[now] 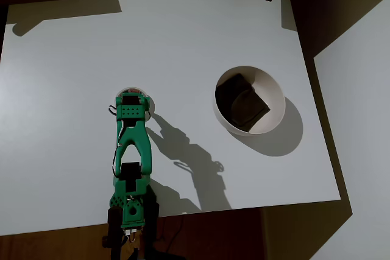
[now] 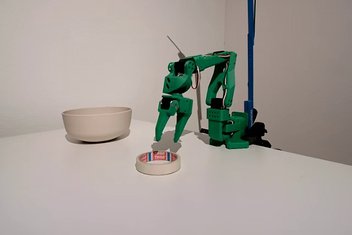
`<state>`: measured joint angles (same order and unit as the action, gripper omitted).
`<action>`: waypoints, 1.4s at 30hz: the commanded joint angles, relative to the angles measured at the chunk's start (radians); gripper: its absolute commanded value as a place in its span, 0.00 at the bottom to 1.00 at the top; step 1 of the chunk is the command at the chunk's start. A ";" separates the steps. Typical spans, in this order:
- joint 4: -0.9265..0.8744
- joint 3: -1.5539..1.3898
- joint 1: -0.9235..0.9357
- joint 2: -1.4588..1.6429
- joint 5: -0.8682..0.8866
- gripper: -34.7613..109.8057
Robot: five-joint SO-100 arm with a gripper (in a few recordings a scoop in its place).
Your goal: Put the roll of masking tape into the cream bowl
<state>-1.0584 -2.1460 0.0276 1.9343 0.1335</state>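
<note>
The overhead view looks straight down from well above the white counter (image 1: 73, 59), taking in nearly its whole top, with the green arm (image 1: 131, 150) at the lower edge. The fixed view sits low, near counter height, facing across the surface toward the arm's front and a wall behind. Both share the arm, the cream bowl (image 1: 271, 89) (image 2: 96, 122) and the counter between them.

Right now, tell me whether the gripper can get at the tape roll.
Probably yes. The gripper hangs open just above the roll of masking tape, which lies flat on the table with nothing between them; the cream bowl stands apart.
</note>
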 commanded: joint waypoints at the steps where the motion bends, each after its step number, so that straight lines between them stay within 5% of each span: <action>1: 0.005 0.057 0.014 -0.017 0.017 0.40; 22: 0.110 0.060 -0.098 -0.233 0.103 0.37; 34: 0.117 0.060 -0.124 -0.235 0.121 0.18; 42: 0.124 0.060 -0.129 -0.233 0.112 0.18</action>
<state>-0.9311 -2.1353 -0.0859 1.6720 0.2454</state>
